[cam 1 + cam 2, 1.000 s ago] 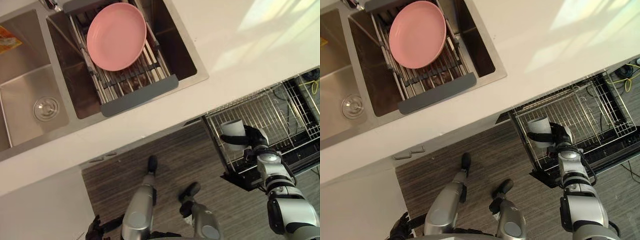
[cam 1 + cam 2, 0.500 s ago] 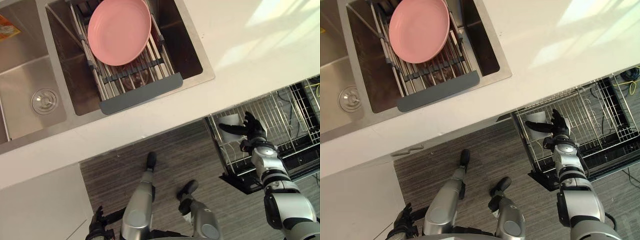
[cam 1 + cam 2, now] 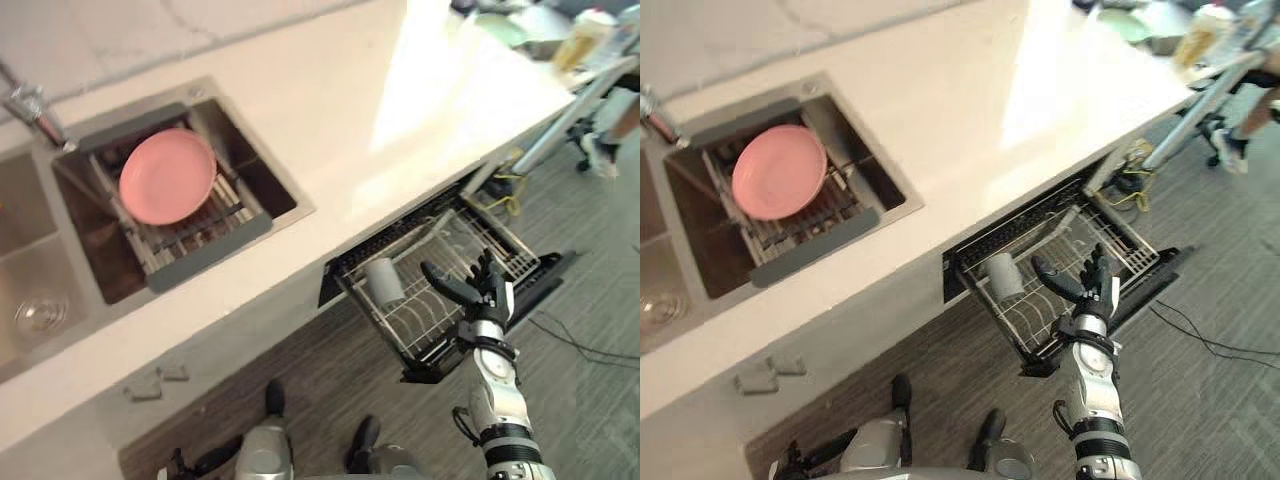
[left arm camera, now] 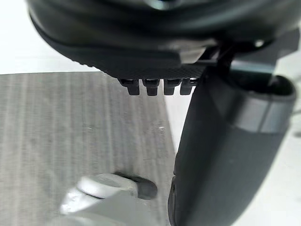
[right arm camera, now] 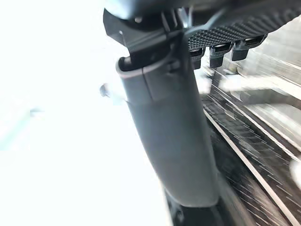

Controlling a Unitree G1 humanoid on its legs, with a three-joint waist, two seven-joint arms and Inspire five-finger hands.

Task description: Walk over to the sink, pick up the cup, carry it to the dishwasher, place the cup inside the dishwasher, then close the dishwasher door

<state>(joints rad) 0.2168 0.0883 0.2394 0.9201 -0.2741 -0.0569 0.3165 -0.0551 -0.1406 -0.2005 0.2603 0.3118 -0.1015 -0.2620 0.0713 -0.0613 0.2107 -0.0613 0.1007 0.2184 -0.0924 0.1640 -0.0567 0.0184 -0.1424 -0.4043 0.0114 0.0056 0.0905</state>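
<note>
Grey-white cup [image 3: 383, 281]: plain, smooth, pale cylinder, no handle visible. It sits in the wire rack [image 3: 425, 322] pulled out of the dishwasher, at the end toward the robot's left. Upright or leaning, cannot tell.
Handling: probably light and stiff, with slick walls. It may chip or tip between the wires. Best held round mid-wall, thumb opposite the fingers.
Right hand [image 3: 486, 298]: over the rack, near the cup but apart from it. The fingers are spread straight and hold nothing.
Left hand [image 3: 790, 462]: low at the robot's side, idle.
Dishwasher door [image 3: 540, 282]: down and open. Closing it looks like the step left.
Pink plate [image 3: 167, 176]: in the sink [image 3: 268, 188], well apart.
</note>
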